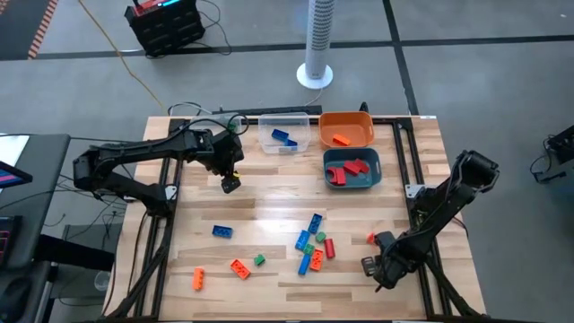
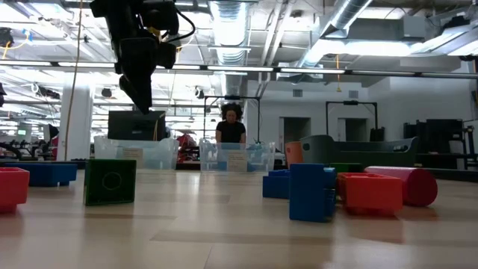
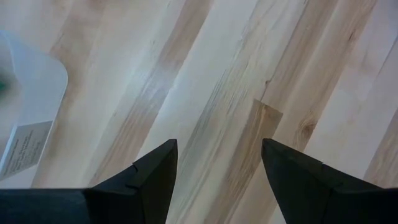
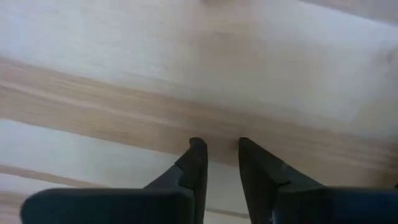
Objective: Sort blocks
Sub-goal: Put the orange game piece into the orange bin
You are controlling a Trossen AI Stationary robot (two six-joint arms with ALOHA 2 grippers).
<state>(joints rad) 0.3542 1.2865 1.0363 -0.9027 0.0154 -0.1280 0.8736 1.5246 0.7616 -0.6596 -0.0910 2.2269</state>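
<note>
Bare wooden table (image 1: 269, 193): right gripper (image 1: 370, 266) nearly closed, empty, scattered blocks (image 1: 312, 244) beside it; left gripper (image 1: 230, 184) wide, empty, clear bin (image 1: 284, 132) just beyond

My left gripper (image 1: 230, 184) hangs with jaws wide apart. My right gripper (image 4: 217, 163) sits low, jaws nearly together, gripping nothing.
</note>
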